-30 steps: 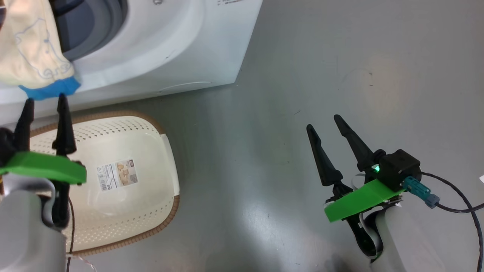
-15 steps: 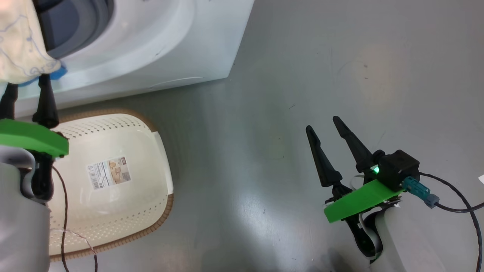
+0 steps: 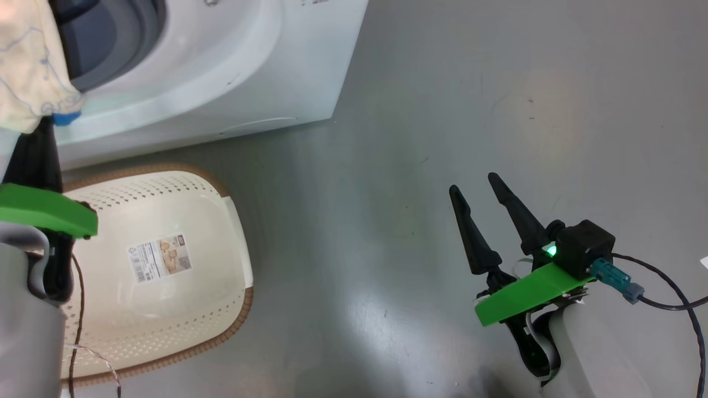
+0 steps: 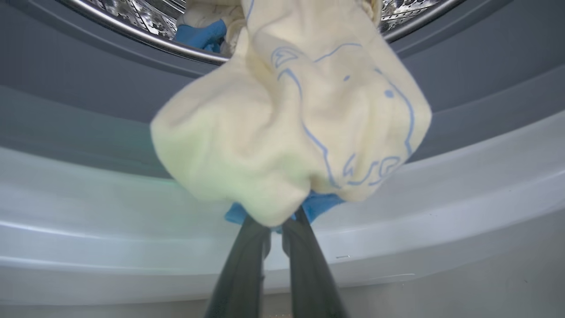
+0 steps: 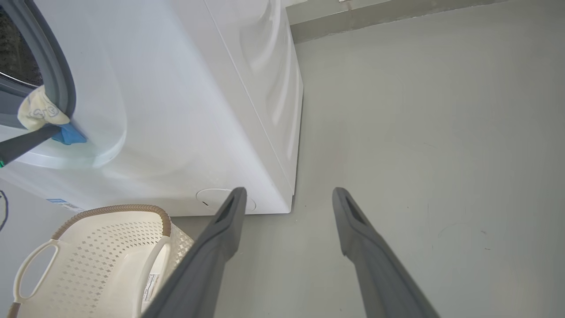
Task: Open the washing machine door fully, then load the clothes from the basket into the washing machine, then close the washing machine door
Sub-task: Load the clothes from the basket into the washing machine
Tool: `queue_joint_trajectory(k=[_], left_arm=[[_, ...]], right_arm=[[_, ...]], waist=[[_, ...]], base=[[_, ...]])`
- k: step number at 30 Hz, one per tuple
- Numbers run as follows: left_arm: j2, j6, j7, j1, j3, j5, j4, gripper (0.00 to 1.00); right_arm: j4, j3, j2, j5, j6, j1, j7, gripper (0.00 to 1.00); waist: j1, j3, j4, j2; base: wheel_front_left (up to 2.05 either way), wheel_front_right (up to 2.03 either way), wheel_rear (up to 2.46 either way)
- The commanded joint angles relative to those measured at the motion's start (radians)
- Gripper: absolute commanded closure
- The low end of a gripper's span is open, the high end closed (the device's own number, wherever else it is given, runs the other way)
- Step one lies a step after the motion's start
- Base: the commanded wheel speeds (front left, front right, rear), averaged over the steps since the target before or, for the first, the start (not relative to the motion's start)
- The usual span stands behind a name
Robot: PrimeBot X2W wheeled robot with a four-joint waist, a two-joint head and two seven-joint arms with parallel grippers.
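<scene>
While the left end effector (image 4: pixel 279 227) pinches the garment (image 4: pixel 273 132), the right (image 3: pixel 473 184) gapes — above grey floor (image 3: pixel 498 83).

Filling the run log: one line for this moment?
phase: loading | left gripper: shut on garment hanging from drum | right gripper: open, idle | basket: no clothes

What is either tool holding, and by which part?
Right tool: open, nothing held. Left tool: shut at the blue-trimmed bottom end of the cream-yellow printed soft garment hanging from the steel drum, pinching it.
</scene>
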Motion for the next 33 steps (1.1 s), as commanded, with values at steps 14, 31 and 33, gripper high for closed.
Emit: queue_joint_trajectory(k=[14, 31, 33], left_arm=[[0.092, 0.050, -0.015, 0.049, 0.040, 0.049, -0.260, 1.00], [0.173, 0.038, 0.034, -0.264, 0.017, 0.081, -0.204, 1.00], [0.175, 0.034, 0.031, -0.306, 0.007, 0.088, -0.179, 1.00]], right_arm=[[0.010, 0.034, 0.006, 0.014, 0.003, 0.020, -0.005, 0.00], [-0.009, 0.044, 0.006, 0.026, 0.003, 0.010, -0.005, 0.00], [-0.012, 0.046, 0.006, 0.030, 0.003, 0.009, -0.005, 0.00]], waist=[[0.0000, -0.046, 0.025, -0.0001], [0.0000, 0.033, -0.012, -0.0001], [0.0000, 0.045, -0.015, -0.0001]], base=[[0.00, 0.00, 0.00], [0.00, 0.00, 0.00], [0.00, 0.00, 0.00]])
